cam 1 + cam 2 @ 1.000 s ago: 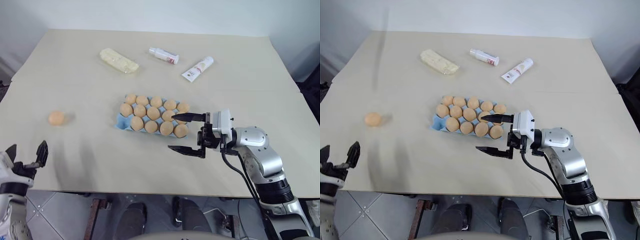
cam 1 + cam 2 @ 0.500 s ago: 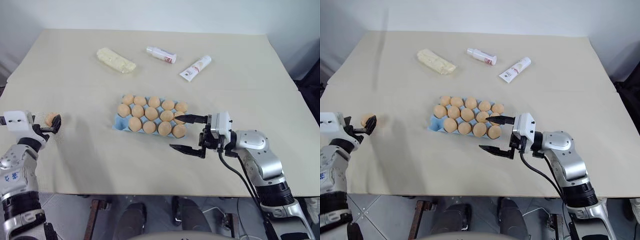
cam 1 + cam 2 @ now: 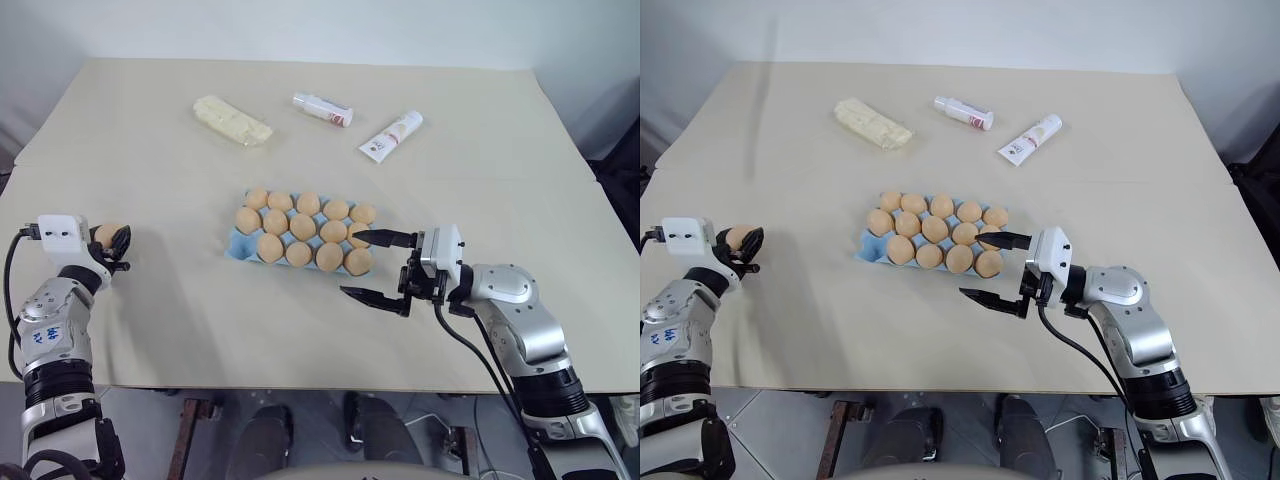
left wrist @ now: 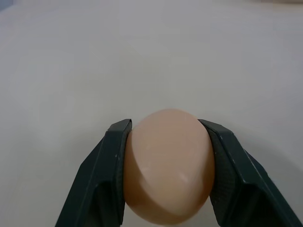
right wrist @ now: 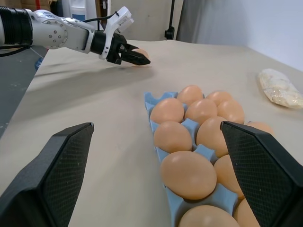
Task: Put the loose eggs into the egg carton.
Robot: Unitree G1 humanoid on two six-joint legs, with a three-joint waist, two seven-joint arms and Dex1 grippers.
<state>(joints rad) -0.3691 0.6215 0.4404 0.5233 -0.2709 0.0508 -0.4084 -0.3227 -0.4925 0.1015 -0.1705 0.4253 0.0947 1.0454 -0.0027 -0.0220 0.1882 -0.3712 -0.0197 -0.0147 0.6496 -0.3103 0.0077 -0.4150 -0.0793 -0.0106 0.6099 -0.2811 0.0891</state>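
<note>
A loose egg (image 3: 104,235), tan-orange, lies at the table's left side, and my left gripper (image 3: 112,243) is shut on it. In the left wrist view, the two black fingers (image 4: 111,161) press on either side of the egg (image 4: 168,165), which still rests on the table. The light blue egg carton (image 3: 240,244) stands mid-table with several eggs in its cups. My right gripper (image 3: 352,265) is open at the carton's right end and points left, one finger above the end eggs and one in front of the carton. It holds nothing.
At the far side of the table lie a pale yellow lumpy block (image 3: 236,120), a white bottle (image 3: 325,109) and a white tube (image 3: 392,136). Bare tabletop (image 3: 180,290) stretches between the held egg and the carton.
My left gripper came forward from the table's near edge to the loose egg and shut on it. The right arm has stayed where it was.
</note>
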